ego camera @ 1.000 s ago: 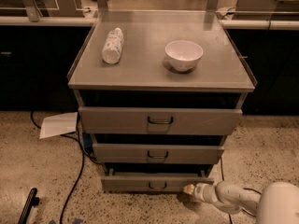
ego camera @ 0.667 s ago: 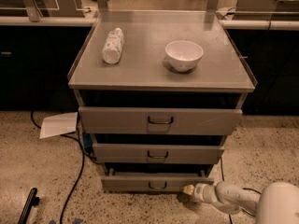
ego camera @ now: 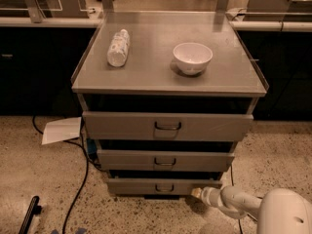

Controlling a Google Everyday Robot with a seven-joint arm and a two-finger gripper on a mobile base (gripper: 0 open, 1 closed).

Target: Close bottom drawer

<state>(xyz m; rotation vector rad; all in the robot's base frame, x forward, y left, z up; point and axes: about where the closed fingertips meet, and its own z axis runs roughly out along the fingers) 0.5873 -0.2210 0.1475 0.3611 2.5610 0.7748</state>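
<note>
I count one cabinet [ego camera: 146, 77] with three grey drawers: the top drawer [ego camera: 122, 126], the middle drawer [ego camera: 126, 160] and the bottom drawer [ego camera: 131, 185], each with one dark loop handle, so three handles. On top there is one white bowl [ego camera: 192, 57] and one bottle [ego camera: 118, 48] lying on its side, and on the floor one sheet of paper [ego camera: 62, 130] and one black cable [ego camera: 80, 189]. There is one gripper [ego camera: 196, 193], low at the bottom drawer's right end.

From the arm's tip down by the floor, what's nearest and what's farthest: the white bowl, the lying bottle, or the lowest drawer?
1. Bottom drawer, low down, right beside the gripper.
2. White bowl, up top, right side.
3. Bottle, up top, left side.
</note>
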